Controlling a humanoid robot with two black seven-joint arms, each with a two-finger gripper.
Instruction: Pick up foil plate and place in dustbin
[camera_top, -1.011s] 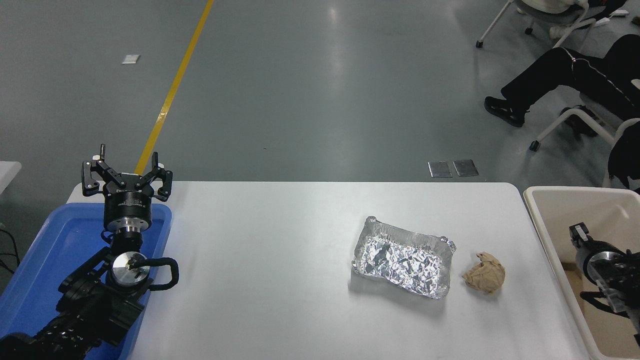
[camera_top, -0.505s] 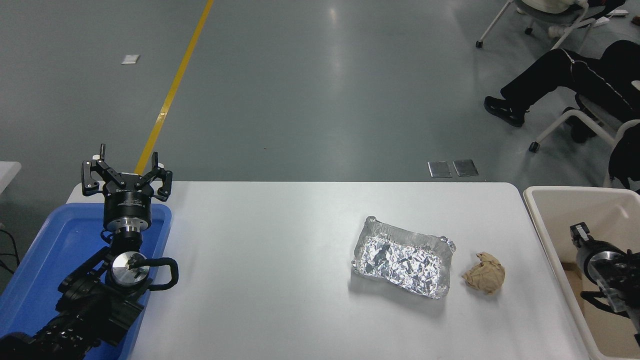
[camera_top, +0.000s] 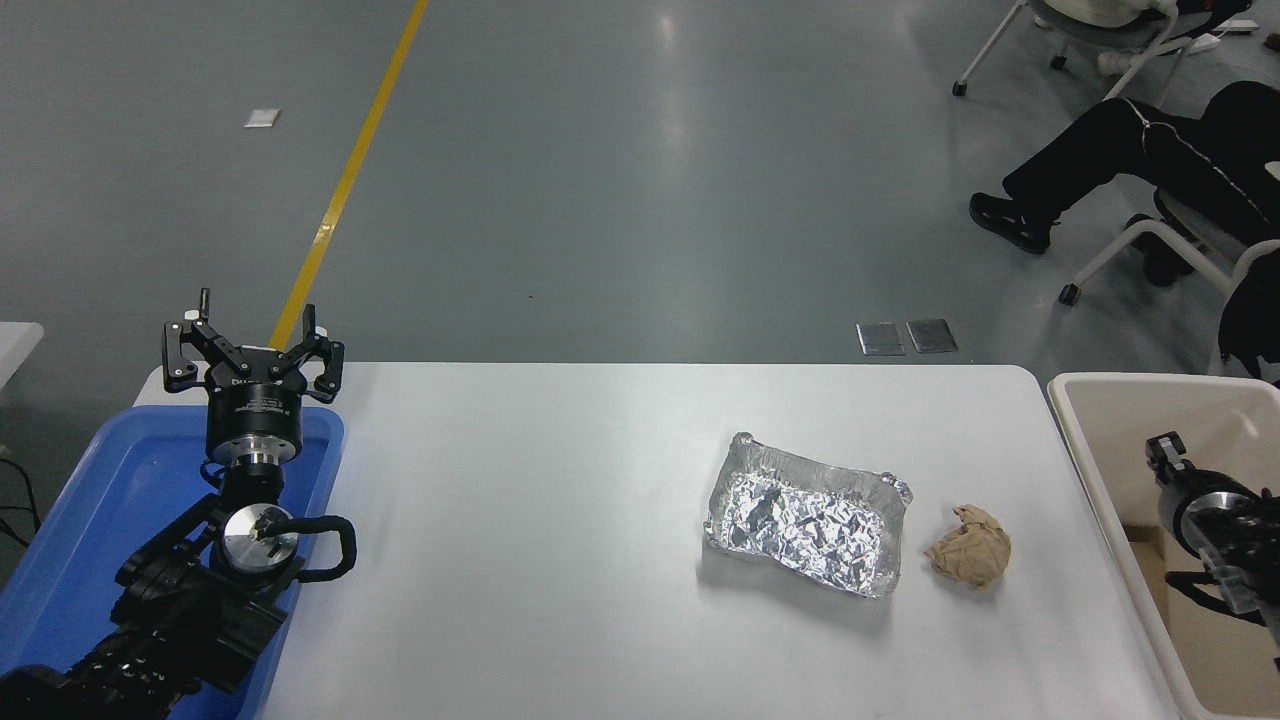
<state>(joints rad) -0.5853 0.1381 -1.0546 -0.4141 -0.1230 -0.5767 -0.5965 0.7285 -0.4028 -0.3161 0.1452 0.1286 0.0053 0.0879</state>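
Foil plate (camera_top: 807, 516) lies untouched, well apart from the right gripper (camera_top: 1165, 447), whose jaw state I cannot tell; crushing the thin rim or nudging the paper ball (camera_top: 968, 545) are the risks.

Looks like a robot lab/test hall: grey coated floor (camera_top: 620, 180) w/ yellow lane line (camera_top: 345, 185), metal floor plates (camera_top: 906, 337), white table (camera_top: 520, 560), office chairs (camera_top: 1150, 240) at far right, a person (camera_top: 1150, 165) seated there.

small white print on left gripper (camera_top: 253, 352) body, too blurred to read
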